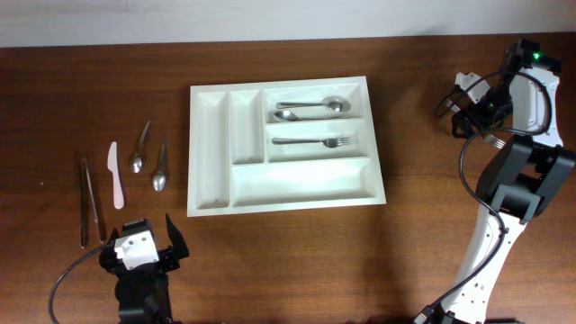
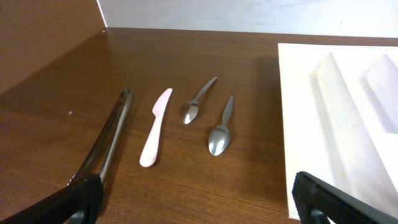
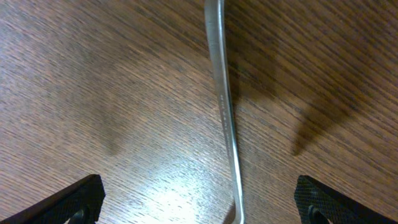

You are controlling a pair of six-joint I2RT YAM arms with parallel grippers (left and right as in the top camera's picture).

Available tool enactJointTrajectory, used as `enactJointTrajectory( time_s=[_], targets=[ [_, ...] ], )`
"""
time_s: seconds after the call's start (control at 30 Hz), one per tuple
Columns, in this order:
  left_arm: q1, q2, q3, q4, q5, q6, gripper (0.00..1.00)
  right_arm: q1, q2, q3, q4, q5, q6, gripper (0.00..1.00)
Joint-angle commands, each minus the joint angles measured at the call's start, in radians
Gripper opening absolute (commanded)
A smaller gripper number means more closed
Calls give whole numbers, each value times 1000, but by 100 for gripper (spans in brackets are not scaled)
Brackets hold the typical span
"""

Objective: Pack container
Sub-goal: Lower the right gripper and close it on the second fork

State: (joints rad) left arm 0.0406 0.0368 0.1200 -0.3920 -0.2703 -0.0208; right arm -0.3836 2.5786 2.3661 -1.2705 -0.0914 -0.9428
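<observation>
The white cutlery tray [image 1: 306,182] lies mid-table, with two spoons [image 1: 310,106] in its top long compartment and a fork [image 1: 313,141] in the middle one. Its left edge also shows in the left wrist view [image 2: 311,124]. My left gripper [image 1: 138,238] [image 2: 199,199] is open and empty near the front edge, in front of the loose cutlery. My right gripper [image 1: 472,112] [image 3: 199,202] is open and low over a metal utensil handle [image 3: 222,99] lying on the table between its fingers. Fork-like tines [image 1: 498,142] stick out beside that arm.
Left of the tray lie two metal spoons [image 1: 139,148] [image 1: 160,171] [image 2: 196,102] [image 2: 221,134], a pink plastic knife [image 1: 115,174] [image 2: 155,127] and long metal pieces [image 1: 87,198] [image 2: 112,134]. A pale wall runs along the table's far edge.
</observation>
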Motion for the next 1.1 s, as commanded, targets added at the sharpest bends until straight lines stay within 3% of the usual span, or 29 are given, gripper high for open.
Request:
enactJointTrajectory(
  time_s=[0.0,1.07],
  targets=[
    [3,0,-1,-6,-14,-10,99,-5,15,6,4,24,-3,99],
    [3,0,-1,-5,-14,-10,99,-3,16,-72,32,50,8,99]
  ],
)
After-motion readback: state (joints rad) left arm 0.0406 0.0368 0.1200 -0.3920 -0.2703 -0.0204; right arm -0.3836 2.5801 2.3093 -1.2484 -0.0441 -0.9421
